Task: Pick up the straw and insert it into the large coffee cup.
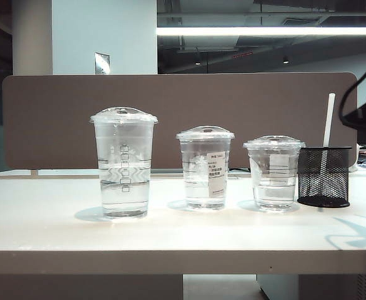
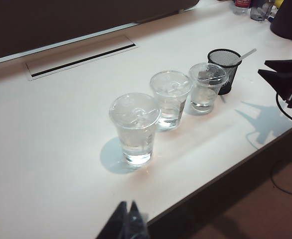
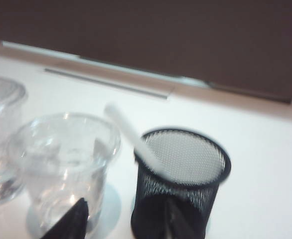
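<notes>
Three lidded clear cups stand in a row on the white tabletop (image 1: 45,212), and the large coffee cup (image 1: 123,162) is at the left end, well apart from the straw (image 1: 328,122). That straw leans in the black mesh holder (image 1: 323,176) at the right end, just beside the shortest cup (image 1: 274,172). The right hand (image 3: 126,219) hovers to the right of the holder, fingers spread and grasping nothing. The left hand (image 2: 127,221) hangs near the table's front edge, tips pressed together, empty.
</notes>
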Controlling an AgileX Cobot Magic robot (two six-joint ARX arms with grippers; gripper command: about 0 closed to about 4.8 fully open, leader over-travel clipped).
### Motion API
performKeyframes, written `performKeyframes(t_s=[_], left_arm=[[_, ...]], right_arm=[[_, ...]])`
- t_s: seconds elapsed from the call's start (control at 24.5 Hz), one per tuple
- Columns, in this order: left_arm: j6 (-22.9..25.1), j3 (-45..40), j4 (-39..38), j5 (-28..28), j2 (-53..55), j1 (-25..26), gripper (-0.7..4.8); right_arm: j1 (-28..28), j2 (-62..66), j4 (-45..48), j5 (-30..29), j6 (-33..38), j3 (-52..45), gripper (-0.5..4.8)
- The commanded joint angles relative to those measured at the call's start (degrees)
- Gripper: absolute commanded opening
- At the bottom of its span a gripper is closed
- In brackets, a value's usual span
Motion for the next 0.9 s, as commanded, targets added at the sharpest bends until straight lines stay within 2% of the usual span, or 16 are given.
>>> performKeyframes(t_s=[0.04,0.49,0.61,0.78,0.9], left_arm=[[0.2,0.1,0.6,0.0,0.0,0.0,-0.02],[0.2,0.1,0.5,0.0,0.0,-0.1,-0.02],[0.2,0.1,0.5,0.0,0.0,-0.1,-0.02],[0.2,0.1,0.5,0.0,0.0,0.0,-0.02],[0.2,0.1,0.5,0.0,-0.1,0.0,-0.02]], right_arm=[[0.1,3.5,2.5,-0.2,-0.2,2.8,2.17],[0.1,13.0,3.0,-1.7,-0.1,12.3,2.11],[0.1,14.6,3.1,-1.7,-0.1,13.9,1.7],[0.1,16.0,2.8,-1.7,-0.1,15.9,0.47],[0.1,15.9,4.1,-1.7,-0.1,17.9,0.39]])
